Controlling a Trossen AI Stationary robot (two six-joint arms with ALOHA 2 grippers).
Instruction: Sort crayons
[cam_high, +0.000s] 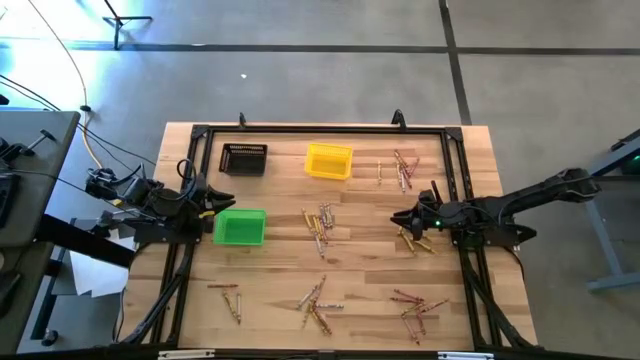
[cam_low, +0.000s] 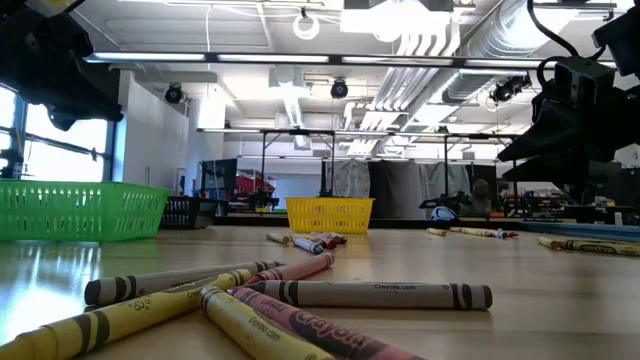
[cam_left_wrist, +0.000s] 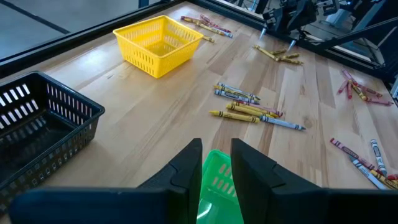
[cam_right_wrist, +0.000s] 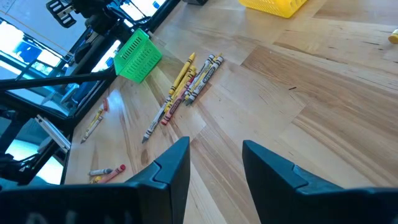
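Crayons (cam_high: 320, 226) lie scattered in loose clusters across the worktop (cam_high: 290, 270): one in the middle, others near the yellow bin (cam_high: 328, 161), along the near edge and on the right side. The left tool (cam_high: 212, 205) hovers at the left edge of the green bin (cam_high: 240, 227), its fingers narrowly parted with nothing seen between them. The right tool (cam_high: 402, 219) hangs over a small cluster on the right, fingers partly open and empty. A black bin (cam_high: 244, 159) stands at the far left.
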